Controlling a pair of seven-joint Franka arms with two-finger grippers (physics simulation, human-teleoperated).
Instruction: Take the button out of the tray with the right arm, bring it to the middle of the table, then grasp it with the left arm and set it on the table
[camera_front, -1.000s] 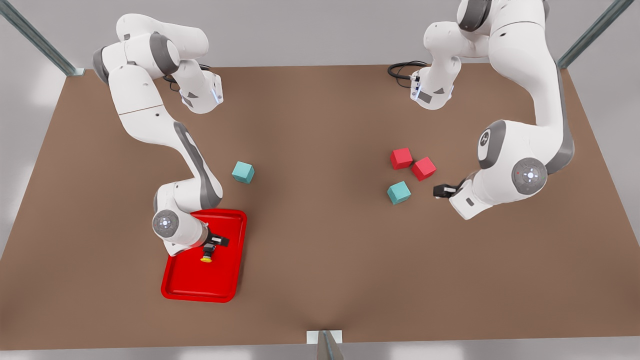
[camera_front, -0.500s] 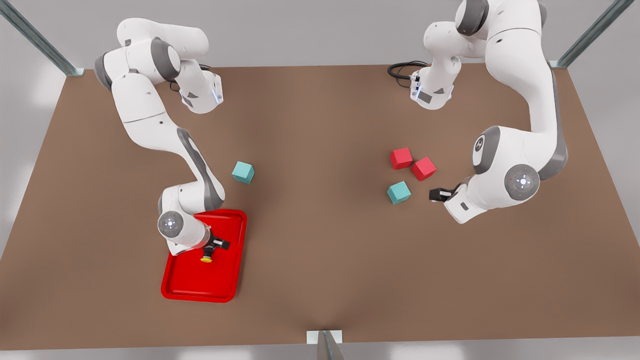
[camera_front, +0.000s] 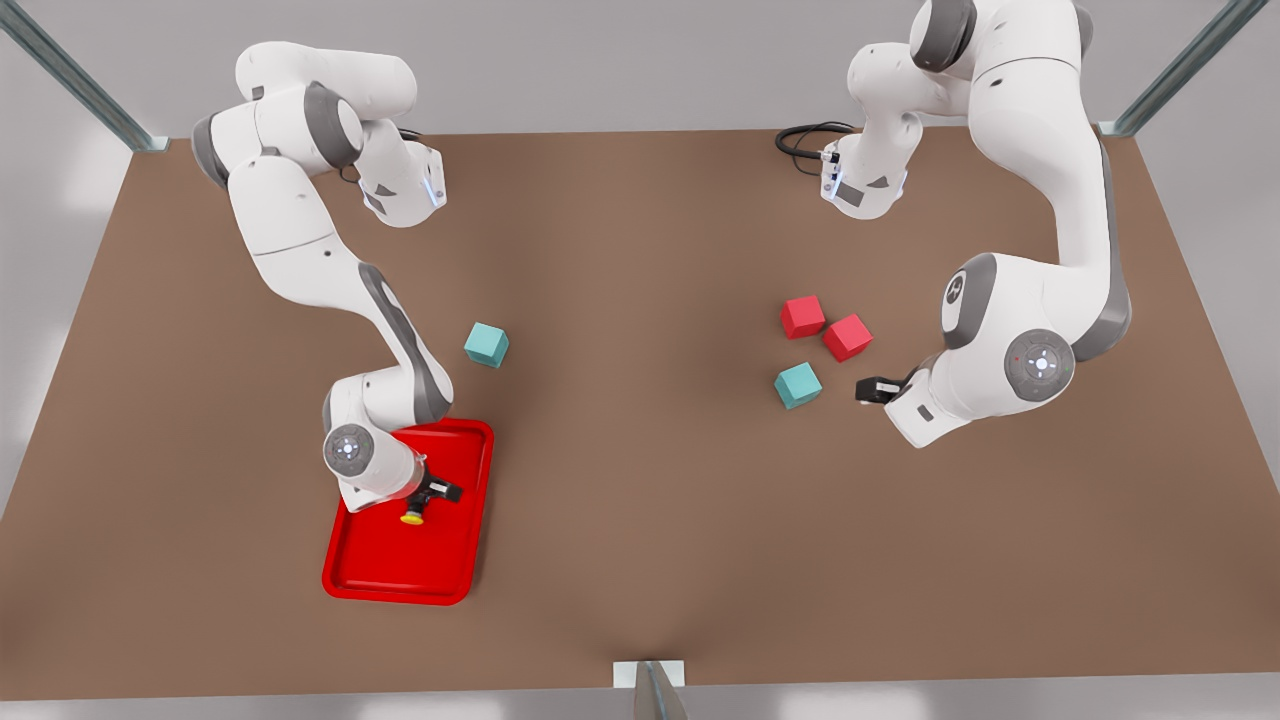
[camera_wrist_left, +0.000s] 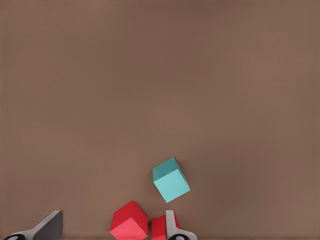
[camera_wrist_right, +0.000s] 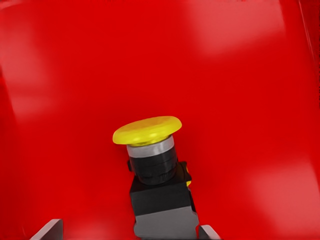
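Button place: the button (camera_front: 413, 517) lay on its side inside the tray (camera_front: 440, 585), in the lower left of the front view.
Right pincer: the right pincer (camera_front: 425, 497) stood over the button's dark body with its fingers (camera_wrist_right: 49, 229) wide on either side, not closed in the right wrist view.
Left pincer: the left pincer (camera_front: 868, 390) waited open and empty at the right of the frame, near the teal cube (camera_front: 798, 385).
Done: nothing yet, I judge.
Left: the grasp, the carry to the middle of the desk (camera_front: 640, 520), the handover, the placing.

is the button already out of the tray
No, the button lies inside the red tray, with the right gripper down at it.
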